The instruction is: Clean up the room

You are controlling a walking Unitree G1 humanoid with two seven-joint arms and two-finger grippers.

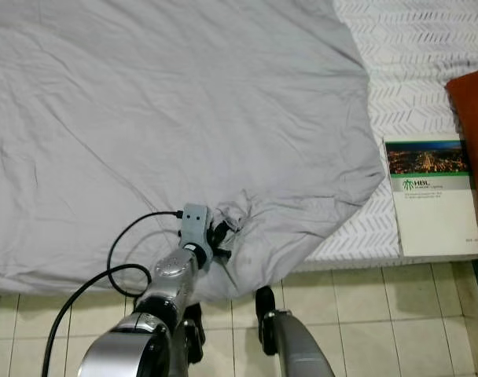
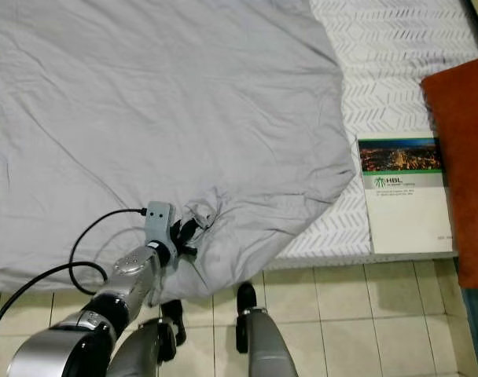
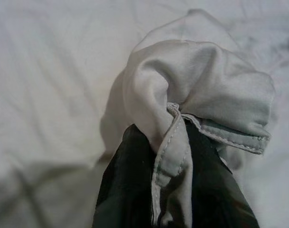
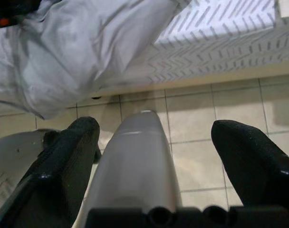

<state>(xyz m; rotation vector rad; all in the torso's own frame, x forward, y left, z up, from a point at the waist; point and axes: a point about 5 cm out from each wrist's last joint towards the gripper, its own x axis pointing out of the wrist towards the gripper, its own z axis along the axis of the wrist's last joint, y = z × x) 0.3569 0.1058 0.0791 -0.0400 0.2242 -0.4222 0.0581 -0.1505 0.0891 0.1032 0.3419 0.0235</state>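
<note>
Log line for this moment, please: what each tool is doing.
left tool: shut on hem of grey bed sheet at mattress edge | right tool: open, idle over tiled floor | white booklet: on mattress

A pale grey bedsheet (image 1: 168, 118) lies spread and wrinkled over most of the bed (image 1: 428, 47), leaving the chevron-patterned mattress bare on the right. Its hemmed near corner (image 3: 182, 142) is bunched into a fold at the bed's front edge, pinched between the left tool (image 1: 221, 233)'s black fingers (image 3: 130, 190).
</note>
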